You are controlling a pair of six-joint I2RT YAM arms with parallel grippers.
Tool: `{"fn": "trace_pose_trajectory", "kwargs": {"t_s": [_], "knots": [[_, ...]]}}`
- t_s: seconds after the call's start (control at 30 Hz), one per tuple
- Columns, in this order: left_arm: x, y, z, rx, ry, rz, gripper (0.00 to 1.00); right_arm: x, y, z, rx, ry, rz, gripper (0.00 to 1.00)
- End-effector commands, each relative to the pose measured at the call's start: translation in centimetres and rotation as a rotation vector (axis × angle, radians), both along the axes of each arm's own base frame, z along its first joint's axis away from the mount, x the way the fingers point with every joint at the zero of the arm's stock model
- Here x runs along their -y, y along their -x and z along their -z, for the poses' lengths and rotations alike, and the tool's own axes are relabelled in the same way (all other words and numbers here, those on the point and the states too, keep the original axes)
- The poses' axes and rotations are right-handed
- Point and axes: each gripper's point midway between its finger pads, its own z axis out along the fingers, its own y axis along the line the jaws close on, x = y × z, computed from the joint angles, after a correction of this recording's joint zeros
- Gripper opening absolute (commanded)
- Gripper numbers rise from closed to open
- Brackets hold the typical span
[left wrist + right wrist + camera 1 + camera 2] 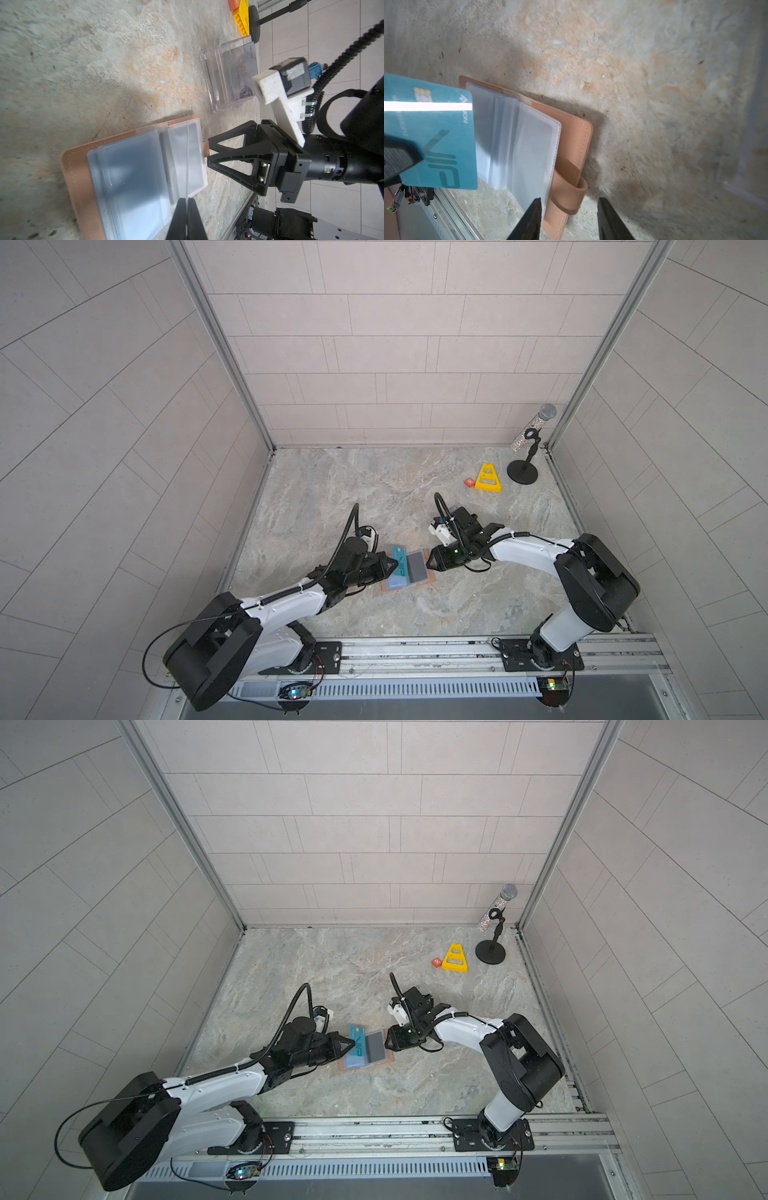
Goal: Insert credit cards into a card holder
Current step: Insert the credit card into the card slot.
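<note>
The card holder (pixel 575 141) lies open on the table (pixel 374 497), nearer to its front edge, with the clear sleeves up. The left claw (pixel 187 207) is clenched on a teal VIP card (pixel 446 135), held over the sleeves. The right claw (pixel 569 199) is released, and its jaws stand apart on both sides of the snap tab (pixel 564 185).

Noted in far right corner of marbled worktop (pixel 353 489): glittery microphone (pixel 534 425) on black stand (pixel 523 473); yellow triangular frame (pixel 488 480) near it, small orange block (pixel 469 482) just beside (white marking on top). Also clear plastic box (pixel 216 83).
</note>
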Motion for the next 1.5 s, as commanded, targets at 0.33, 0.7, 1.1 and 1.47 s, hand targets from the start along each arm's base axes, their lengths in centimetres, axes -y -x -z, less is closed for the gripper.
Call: {"fn": "trace_pose_trajectory", "kwargs": {"t_s": [0.33, 0.7, 1.1, 1.47], "knots": [[-0.2, 0.5, 1.6, -0.007, -0.052, -0.010, 0.00, 0.2, 0.2, 1.5, -0.021, 0.041, 0.002, 0.46], [0.4, 0.0, 2.3, -0.025, -0.030, -0.025, 0.00, 0.5, 0.3, 2.0, -0.025, 0.066, 0.012, 0.45], [0.2, 0.4, 4.7, -0.095, -0.035, -0.065, 0.00, 0.6, 0.4, 2.3, -0.025, 0.085, 0.012, 0.44], [0.4, 0.3, 2.8, -0.054, 0.004, -0.064, 0.00, 1.3, 0.4, 3.0, -0.023, 0.139, 0.021, 0.37]]}}
